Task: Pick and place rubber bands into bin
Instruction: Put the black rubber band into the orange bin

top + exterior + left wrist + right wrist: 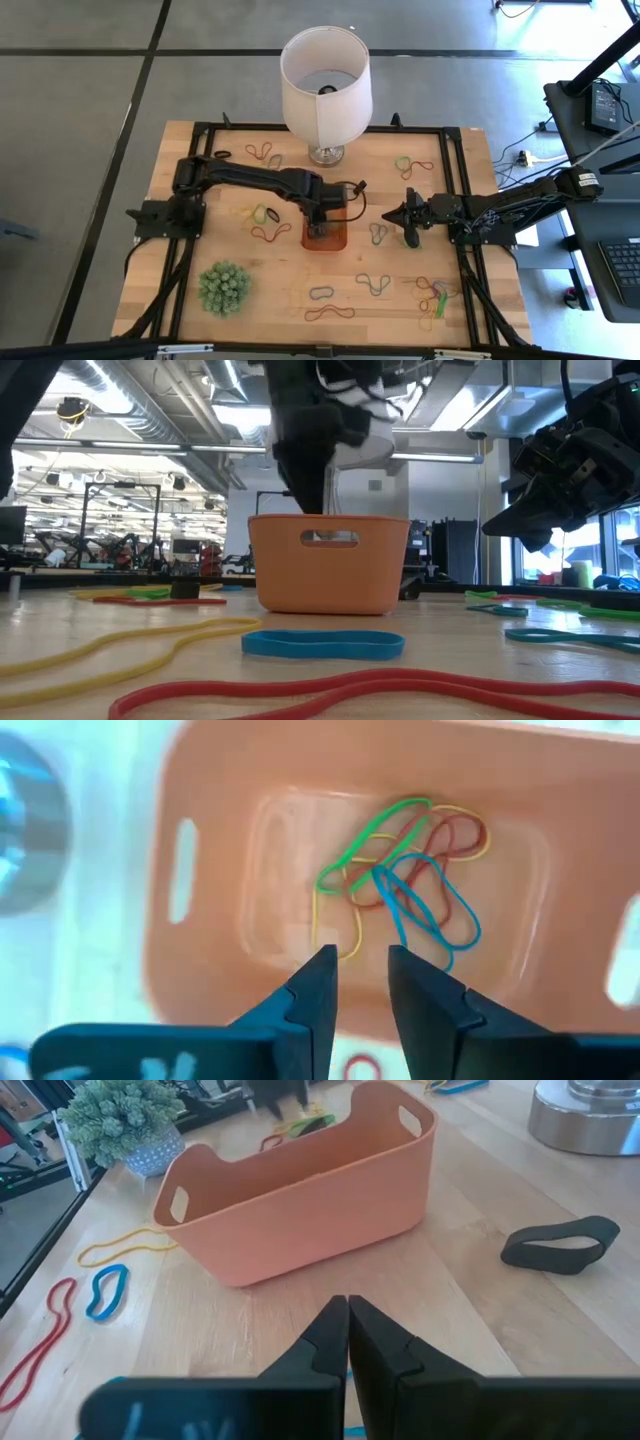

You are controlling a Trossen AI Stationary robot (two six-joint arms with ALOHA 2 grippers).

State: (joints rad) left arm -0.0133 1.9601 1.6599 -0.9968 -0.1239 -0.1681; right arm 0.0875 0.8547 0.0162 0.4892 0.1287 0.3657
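The orange bin point(326, 237) stands on the table in front of the lamp. Inside it, in the left wrist view, lie green, yellow, red-brown and blue rubber bands point(405, 870) in a loose tangle on the bin point(220, 840) floor. My left gripper point(362, 965) hangs open just above the bin point(330, 565), pointing down into it, and holds nothing. My right gripper point(347, 1320) is shut and hovers level to the right of the bin point(300, 1190), pointing at it. More rubber bands point(340, 312) lie scattered over the table.
A white lampshade point(323, 75) on a metal base point(590, 1115) stands behind the bin. A spiky green plant point(223, 288) sits near the front left. A black band point(560, 1245) lies near the right gripper; blue, yellow and red bands point(320, 643) lie toward the front edge.
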